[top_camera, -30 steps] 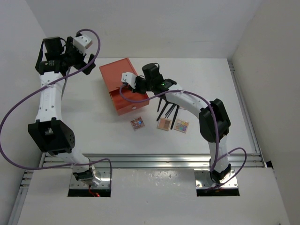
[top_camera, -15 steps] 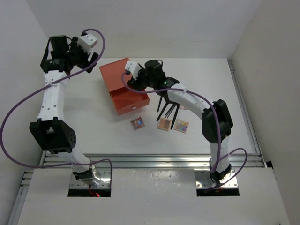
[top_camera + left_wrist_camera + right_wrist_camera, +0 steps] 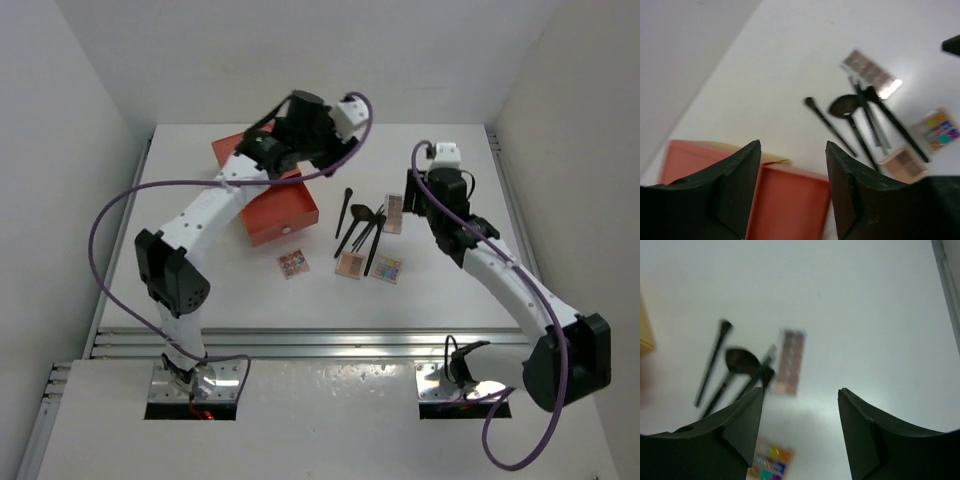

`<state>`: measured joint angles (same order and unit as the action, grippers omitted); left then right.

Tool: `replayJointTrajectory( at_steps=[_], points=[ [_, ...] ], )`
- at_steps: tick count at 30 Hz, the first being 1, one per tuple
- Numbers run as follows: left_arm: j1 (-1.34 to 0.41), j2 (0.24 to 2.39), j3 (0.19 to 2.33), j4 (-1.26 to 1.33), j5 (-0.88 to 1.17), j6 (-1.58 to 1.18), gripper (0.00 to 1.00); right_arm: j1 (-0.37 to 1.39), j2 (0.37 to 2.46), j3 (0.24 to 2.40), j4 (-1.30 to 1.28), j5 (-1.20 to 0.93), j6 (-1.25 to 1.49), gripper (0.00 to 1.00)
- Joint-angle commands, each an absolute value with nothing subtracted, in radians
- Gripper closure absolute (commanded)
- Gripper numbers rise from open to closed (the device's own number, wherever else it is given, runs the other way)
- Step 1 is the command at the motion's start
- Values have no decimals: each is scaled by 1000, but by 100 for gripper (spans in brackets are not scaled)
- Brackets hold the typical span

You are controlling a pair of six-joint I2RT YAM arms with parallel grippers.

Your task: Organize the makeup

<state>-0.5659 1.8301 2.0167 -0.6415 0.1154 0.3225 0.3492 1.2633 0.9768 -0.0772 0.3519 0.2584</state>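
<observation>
The makeup lies on the white table. Several thin black brushes [image 3: 360, 228] fan out beside a long pinkish palette [image 3: 394, 213], with three small palettes [image 3: 293, 263], [image 3: 350, 265], [image 3: 387, 269] nearer the front. My left gripper [image 3: 282, 148] hovers open and empty over the orange drawer box [image 3: 268, 200]. Its wrist view shows the jaws [image 3: 793, 146] apart above the box [image 3: 790, 200], the brushes [image 3: 860, 125] beyond. My right gripper [image 3: 413, 198] hangs open and empty just right of the long palette. The right wrist view, past the gripper [image 3: 801, 390], shows brushes [image 3: 730, 375] and long palette [image 3: 790, 367].
White walls close in the table at the back and both sides. A metal rail [image 3: 320, 340] runs along the near edge. The left arm's purple cable [image 3: 130, 200] loops above the table's left part. A yellow corner of the box [image 3: 645, 337] shows at the right wrist view's left edge.
The left arm has swung from the back left corner to above the orange box, its jaws narrowing. The right arm has pulled away from the box to the right, its jaws opening.
</observation>
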Motion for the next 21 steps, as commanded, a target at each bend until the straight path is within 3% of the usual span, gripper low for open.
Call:
replayJointTrajectory(
  at_steps=[1, 11, 21],
  points=[
    [-672, 1919, 1997, -655, 60, 137, 41, 330, 1177, 826, -185, 498, 403, 38],
    [-802, 2201, 1989, -546, 201, -9, 45, 74, 1060, 695, -417, 408, 558, 42],
    [-851, 2387, 2082, -505, 106, -94, 45, 35, 1037, 671, -408, 336, 450, 43]
  ],
)
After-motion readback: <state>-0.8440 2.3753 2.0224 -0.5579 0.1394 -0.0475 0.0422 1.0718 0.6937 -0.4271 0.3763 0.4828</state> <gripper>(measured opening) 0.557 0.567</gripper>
